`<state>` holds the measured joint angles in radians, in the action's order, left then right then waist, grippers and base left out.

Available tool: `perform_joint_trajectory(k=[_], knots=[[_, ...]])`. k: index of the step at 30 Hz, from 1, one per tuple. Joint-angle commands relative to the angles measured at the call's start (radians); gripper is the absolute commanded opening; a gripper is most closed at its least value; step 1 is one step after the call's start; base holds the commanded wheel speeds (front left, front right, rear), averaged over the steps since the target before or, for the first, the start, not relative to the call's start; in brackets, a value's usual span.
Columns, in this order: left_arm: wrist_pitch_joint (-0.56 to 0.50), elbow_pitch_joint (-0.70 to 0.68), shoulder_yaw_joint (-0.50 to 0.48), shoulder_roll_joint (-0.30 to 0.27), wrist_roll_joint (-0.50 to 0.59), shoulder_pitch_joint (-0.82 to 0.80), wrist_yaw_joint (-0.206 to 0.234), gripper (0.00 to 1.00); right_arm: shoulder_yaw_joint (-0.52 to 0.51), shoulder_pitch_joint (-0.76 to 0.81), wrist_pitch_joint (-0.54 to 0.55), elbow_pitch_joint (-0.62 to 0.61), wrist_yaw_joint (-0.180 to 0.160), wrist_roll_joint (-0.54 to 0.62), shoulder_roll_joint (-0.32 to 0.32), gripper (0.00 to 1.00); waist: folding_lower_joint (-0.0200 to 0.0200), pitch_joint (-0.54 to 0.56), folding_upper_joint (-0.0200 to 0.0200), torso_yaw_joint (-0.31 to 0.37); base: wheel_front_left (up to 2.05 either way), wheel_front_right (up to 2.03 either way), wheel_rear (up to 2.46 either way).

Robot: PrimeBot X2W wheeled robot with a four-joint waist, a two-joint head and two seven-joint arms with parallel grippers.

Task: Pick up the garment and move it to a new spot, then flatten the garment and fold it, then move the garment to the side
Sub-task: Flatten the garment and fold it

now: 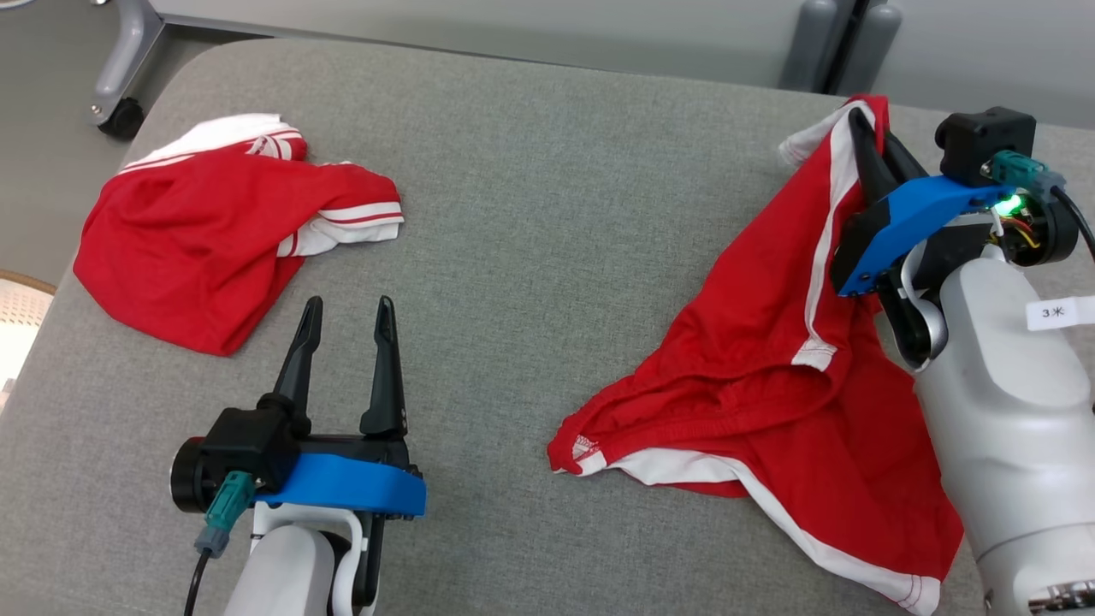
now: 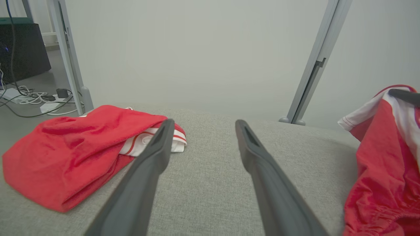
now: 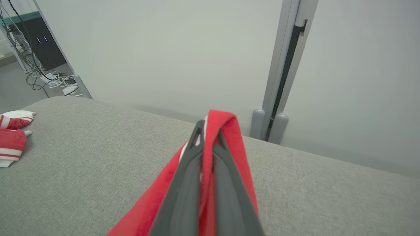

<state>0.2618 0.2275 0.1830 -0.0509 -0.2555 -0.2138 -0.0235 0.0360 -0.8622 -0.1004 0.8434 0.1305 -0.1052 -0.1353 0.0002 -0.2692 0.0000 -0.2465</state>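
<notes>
A red garment with white trim [image 1: 770, 376] [image 2: 384, 170] hangs and drapes at the right of the grey table. My right gripper [image 1: 864, 128] [image 3: 208, 131] is shut on its top edge, holding that edge lifted while the lower part lies spread on the surface. The red cloth [image 3: 226, 131] is pinched between the two dark fingers. My left gripper [image 1: 346, 312] [image 2: 203, 126] is open near the front left, low over bare table, holding nothing.
A second red and white garment [image 1: 214, 231] [image 2: 75, 150] [image 3: 11, 144] lies crumpled at the far left of the grey padded table [image 1: 530, 214]. Grey frame posts [image 1: 834, 43] stand behind the far edge. Cables [image 2: 29, 98] lie on the floor to the left.
</notes>
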Motion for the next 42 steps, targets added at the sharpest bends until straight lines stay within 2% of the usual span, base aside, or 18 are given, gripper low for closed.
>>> perform_joint_trajectory(k=[1,2,10,16,22,25,32,37,42], knots=[[0.005,-0.003,0.005,0.001,-0.002,-0.024,0.004,1.0,-0.003,-0.028,-0.012,0.032,0.001,0.007,0.003,0.13,-0.0002,-0.006,0.0,-0.003,0.0,0.0,0.0],[0.005,-0.003,0.006,0.001,-0.001,-0.025,0.006,1.0,-0.003,-0.037,-0.018,0.064,0.001,0.014,0.006,1.0,-0.0002,-0.008,0.0,-0.002,0.0,0.0,0.0],[0.005,0.005,-0.013,0.001,0.025,-0.015,-0.001,1.0,0.028,-0.029,-0.111,0.22,0.0,0.003,0.009,1.0,-0.0002,0.019,0.0,0.048,0.0,0.0,0.0],[0.005,0.008,-0.044,0.001,0.055,0.009,-0.012,1.0,0.058,0.058,-0.16,0.185,0.0,-0.051,-0.028,1.0,-0.0002,0.065,0.0,0.111,0.0,0.0,0.0],[0.005,0.01,-0.07,-0.003,0.076,0.032,-0.025,1.0,0.068,0.156,-0.165,0.049,0.0,-0.104,-0.059,1.0,-0.0002,0.094,0.0,0.16,0.0,0.0,0.0],[0.005,0.009,-0.09,-0.004,0.088,0.048,-0.032,1.0,0.048,0.271,-0.165,-0.124,0.001,-0.135,-0.067,1.0,-0.0002,0.113,0.0,0.188,0.0,0.0,0.0],[0.005,0.012,-0.113,-0.007,0.102,0.084,-0.043,1.0,0.013,0.499,-0.165,-0.377,0.001,-0.135,-0.019,1.0,-0.0002,0.149,0.0,0.223,0.0,0.0,0.0],[0.005,0.014,-0.119,-0.006,0.108,0.097,-0.047,1.0,0.006,0.617,-0.161,-0.47,0.001,-0.115,0.01,1.0,-0.0002,0.162,0.0,0.231,0.0,0.0,0.0],[0.005,0.009,-0.126,-0.005,0.114,0.105,-0.048,1.0,0.017,0.735,-0.113,-0.573,0.001,-0.087,0.033,1.0,-0.0002,0.168,0.0,0.241,0.0,0.0,0.0]])
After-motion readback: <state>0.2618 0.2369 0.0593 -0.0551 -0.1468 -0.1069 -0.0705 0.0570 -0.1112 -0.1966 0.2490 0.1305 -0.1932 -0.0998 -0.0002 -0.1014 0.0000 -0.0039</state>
